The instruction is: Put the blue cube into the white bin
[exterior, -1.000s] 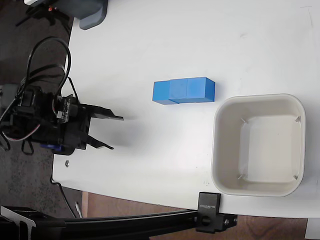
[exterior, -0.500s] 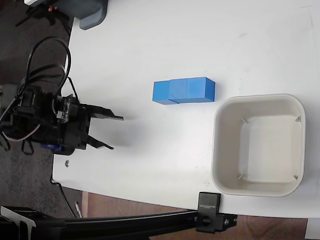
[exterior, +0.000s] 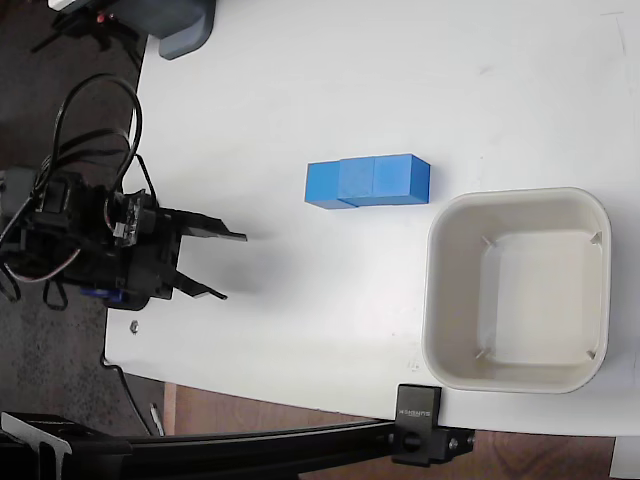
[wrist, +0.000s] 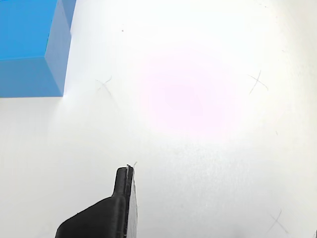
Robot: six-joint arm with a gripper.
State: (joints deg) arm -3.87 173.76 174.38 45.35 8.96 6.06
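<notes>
Blue cube [exterior: 323,185], leftmost in horizontal row

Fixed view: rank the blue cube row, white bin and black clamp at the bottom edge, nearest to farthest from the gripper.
From the gripper, at the table's left edge:
1. Blue cube row, up and to the right, mid-table.
2. Black clamp, on the table's bottom edge.
3. White bin, far right.
</notes>
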